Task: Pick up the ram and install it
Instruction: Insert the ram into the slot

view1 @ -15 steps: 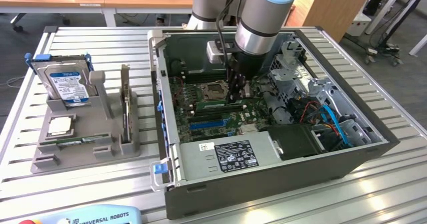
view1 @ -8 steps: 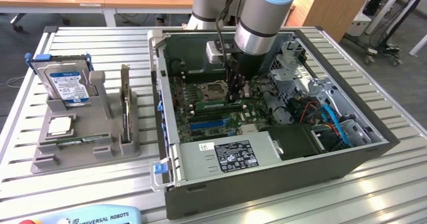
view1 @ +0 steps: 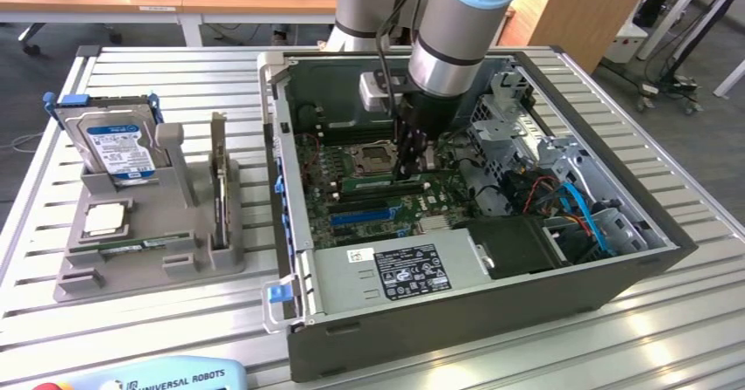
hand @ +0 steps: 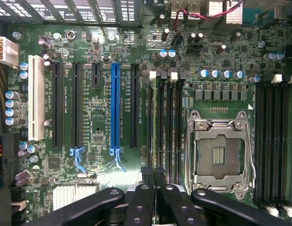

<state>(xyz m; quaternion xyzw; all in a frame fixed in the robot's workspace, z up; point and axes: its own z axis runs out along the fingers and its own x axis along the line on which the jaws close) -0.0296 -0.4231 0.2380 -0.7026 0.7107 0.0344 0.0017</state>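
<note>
Rack (view1: pixel 140 270) beside case (view1: pixel 466 320) on table (view1: pixel 174 76).
Rack at the exterior view's left of case; gripper (view1: pixel 407 174) inside case, above motherboard (hand: pixel 94 117).

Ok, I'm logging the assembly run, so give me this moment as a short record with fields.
end effector: shut, low over the memory slots, beside the empty processor socket
held item: cannot tell
ram: one stick lying in the grey fixture
hard drive: standing in the fixture
computer case: open, on the slatted table
</note>
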